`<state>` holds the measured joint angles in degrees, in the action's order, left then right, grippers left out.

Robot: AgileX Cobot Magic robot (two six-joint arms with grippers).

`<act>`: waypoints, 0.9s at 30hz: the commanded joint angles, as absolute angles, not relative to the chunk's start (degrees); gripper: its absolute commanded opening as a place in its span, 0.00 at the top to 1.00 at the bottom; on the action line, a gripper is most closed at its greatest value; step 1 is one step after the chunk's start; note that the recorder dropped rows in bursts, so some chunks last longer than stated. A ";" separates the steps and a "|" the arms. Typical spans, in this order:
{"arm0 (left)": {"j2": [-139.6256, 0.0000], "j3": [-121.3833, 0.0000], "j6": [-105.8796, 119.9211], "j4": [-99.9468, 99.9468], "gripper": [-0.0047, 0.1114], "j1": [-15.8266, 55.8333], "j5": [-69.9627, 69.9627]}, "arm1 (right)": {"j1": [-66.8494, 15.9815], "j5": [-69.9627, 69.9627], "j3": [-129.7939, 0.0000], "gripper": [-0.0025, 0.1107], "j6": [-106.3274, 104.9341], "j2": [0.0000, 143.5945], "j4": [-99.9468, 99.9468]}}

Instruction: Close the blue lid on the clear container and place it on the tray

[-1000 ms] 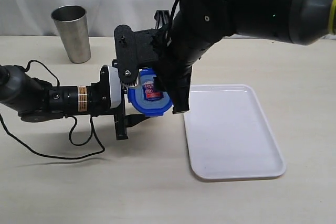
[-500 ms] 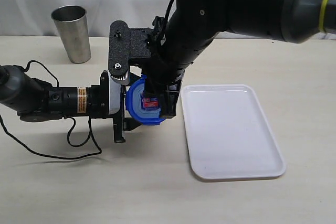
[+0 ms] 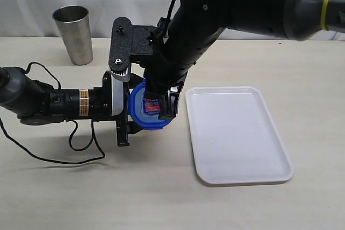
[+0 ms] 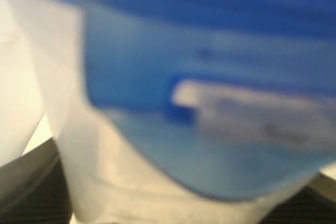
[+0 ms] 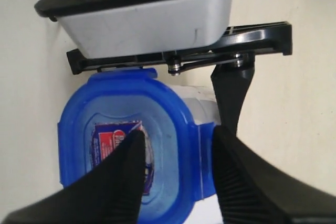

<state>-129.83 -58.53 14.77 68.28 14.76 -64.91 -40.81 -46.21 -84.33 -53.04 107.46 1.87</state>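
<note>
Exterior view: the left arm lies low across the table from the left; its left gripper reaches in sideways at the blue lid, which faces upward; the clear container below the lid is hidden here by lid and fingers. The right gripper comes down on the lid from above, its dark fingers covering the lid's tray-side edge. The tray lies just beside the lid, on the right arm's side, with nothing on it; the container is not on it.

Left wrist view: badly blurred and very close; the blue lid fills most of the picture, with the container's pale wall beneath it; dark finger shapes sit in the two lower corners, so the fingers appear clamped around the container.

Right wrist view: looking down onto the blue lid, seated on the clear container; the container's long axis runs away from this camera. The right gripper has its fingers apart, one over the lid's sticker, the other just outside the rim, so one side of the lid lies between them; a firm pinch is not evident. Judgement: squeezing or pressing that side down is the step in hand.
</note>
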 commanded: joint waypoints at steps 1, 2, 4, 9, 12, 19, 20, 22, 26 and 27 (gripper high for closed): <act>-129.09 -58.79 8.99 66.58 0.96 15.39 -69.96 | -40.45 -55.72 -81.95 0.65 -53.39 112.14 3.84; -129.09 -58.79 8.99 66.58 0.96 15.39 -69.96 | -40.45 -56.37 -81.95 0.65 -53.67 112.27 3.84; -129.09 -58.79 8.73 66.58 0.96 15.39 -69.96 | -40.45 -57.35 -81.95 0.65 -53.65 112.65 3.84; -129.09 -58.79 7.62 66.58 0.96 15.39 -69.96 | -40.45 -56.92 -81.95 0.65 -54.12 113.04 4.28; -129.09 -58.79 7.35 66.49 0.96 15.39 -69.96 | -40.45 -55.73 -81.95 0.65 -53.67 113.04 3.53; -129.09 -58.79 5.60 65.76 0.96 15.39 -69.96 | -40.31 -46.40 -81.95 0.65 -49.21 107.39 0.40; -129.09 -58.79 5.55 65.64 0.96 15.39 -69.96 | -40.16 -44.75 -81.95 0.65 -48.37 106.31 0.40; -129.09 -58.79 4.84 65.65 0.96 15.39 -69.96 | -39.45 -41.94 -81.95 0.65 -46.09 104.47 0.40; -129.09 -58.79 4.04 65.32 0.96 15.39 -69.96 | -38.52 -38.28 -81.95 0.65 -42.30 100.58 0.62; -129.09 -58.79 3.92 65.32 0.96 15.39 -69.96 | -38.52 -37.63 -81.95 0.65 -41.37 99.84 0.50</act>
<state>-129.83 -58.53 5.87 66.85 14.87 -66.99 -39.11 -40.33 -82.11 -44.71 102.59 0.40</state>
